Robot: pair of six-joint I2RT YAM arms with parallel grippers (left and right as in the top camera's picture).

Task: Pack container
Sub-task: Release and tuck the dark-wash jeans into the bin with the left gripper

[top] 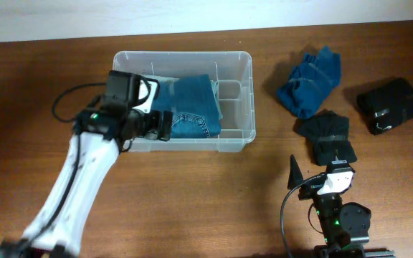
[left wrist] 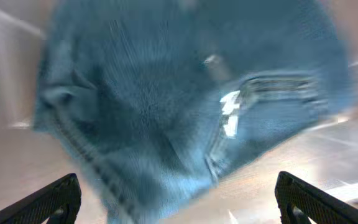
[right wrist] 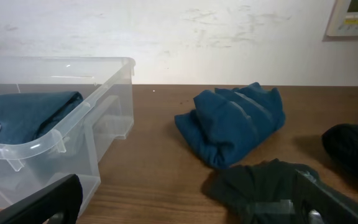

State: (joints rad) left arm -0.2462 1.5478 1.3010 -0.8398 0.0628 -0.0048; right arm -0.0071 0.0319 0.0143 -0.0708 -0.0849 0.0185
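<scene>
The clear plastic container (top: 239, 79) stands at the table's back middle; it also shows at the left of the right wrist view (right wrist: 104, 106). Folded blue jeans (top: 192, 107) lie inside it and fill the blurred left wrist view (left wrist: 185, 93). My left gripper (top: 165, 125) is open over the container's front left part, just above the jeans, its fingers wide apart (left wrist: 179, 202) with nothing between them. My right gripper (top: 320, 172) is open and empty near the table's front edge, just in front of a black garment (top: 328, 136).
A crumpled blue garment (top: 310, 80) lies right of the container, also in the right wrist view (right wrist: 235, 121). The black garment (right wrist: 272, 190) sits in front of it. A second black folded garment (top: 391, 105) lies at the far right. A cable (top: 67, 100) loops left of the container.
</scene>
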